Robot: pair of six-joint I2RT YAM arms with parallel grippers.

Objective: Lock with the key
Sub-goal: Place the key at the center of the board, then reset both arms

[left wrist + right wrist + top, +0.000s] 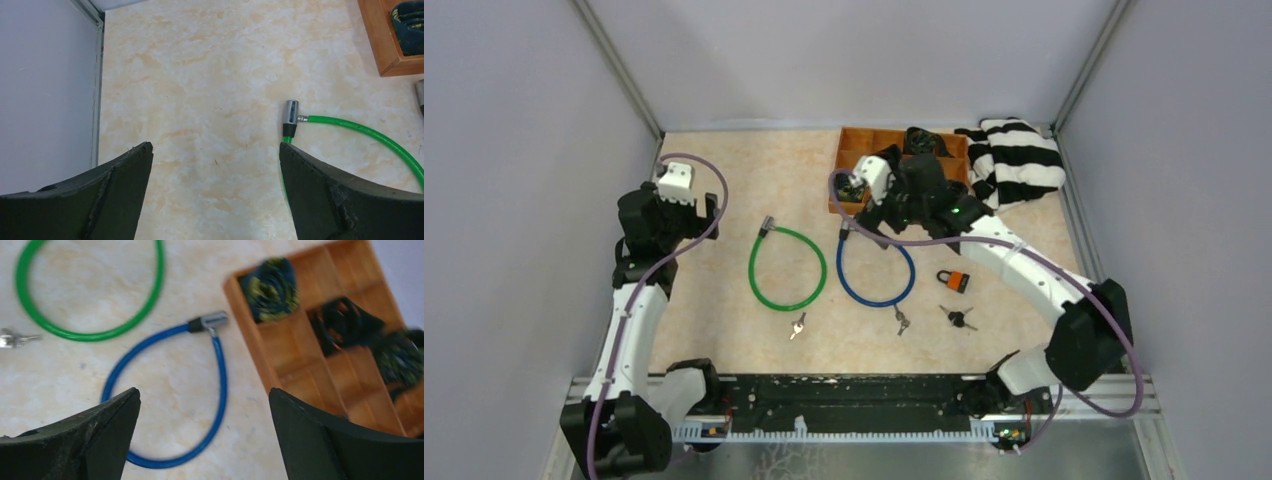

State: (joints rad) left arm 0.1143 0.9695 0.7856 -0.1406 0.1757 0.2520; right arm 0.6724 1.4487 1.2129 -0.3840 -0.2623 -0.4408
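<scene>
A green cable lock (787,268) and a blue cable lock (876,270) lie looped on the table, with a small orange padlock (954,280) to their right. A silver key (797,326), a second key (902,320) and a black-headed key bunch (959,318) lie in front of them. My left gripper (215,147) is open and empty, left of the green lock's metal head (290,117). My right gripper (204,392) is open and empty above the blue cable lock (220,375), near its head (210,320).
A wooden divided tray (842,150) holding dark bundles stands at the back, close to my right gripper; its wall shows in the right wrist view (260,360). A black-and-white striped cloth (1019,160) lies at the back right. Grey walls enclose the table.
</scene>
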